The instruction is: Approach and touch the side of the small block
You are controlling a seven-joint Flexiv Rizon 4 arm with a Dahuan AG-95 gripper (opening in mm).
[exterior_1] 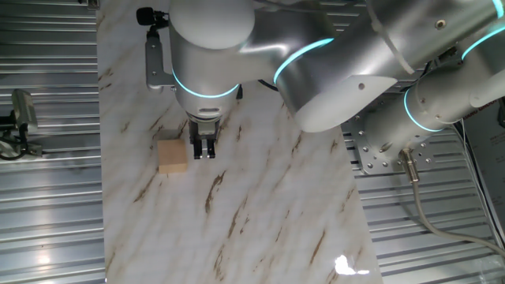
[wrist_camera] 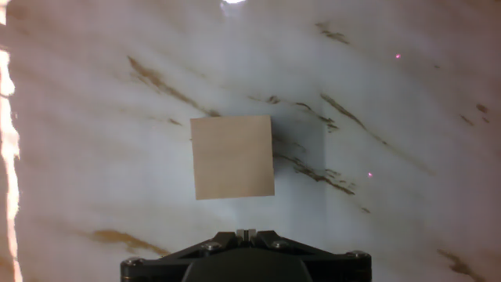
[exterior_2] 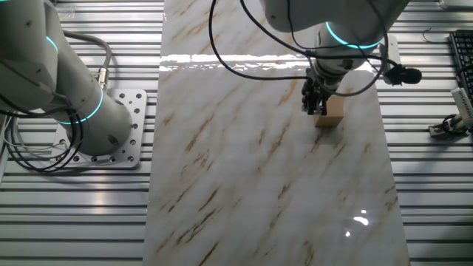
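— Can you see the gripper (wrist_camera: 246,233) fingertips in the hand view?
— Yes, just above the bottom edge.
— Touching the block (exterior_1: 172,155)?
— No, one fixed view shows a gap; the gripper (exterior_2: 313,102) hides that side in the other fixed view.

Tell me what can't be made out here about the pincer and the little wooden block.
- Contact: in one fixed view the pincer is beside the small block; a gap shows they aren't touching.
- In the other fixed view the pincer hides the block's near side.
- Hand view: the pincer behind its fingertips is cut off by the bottom edge, below the block.
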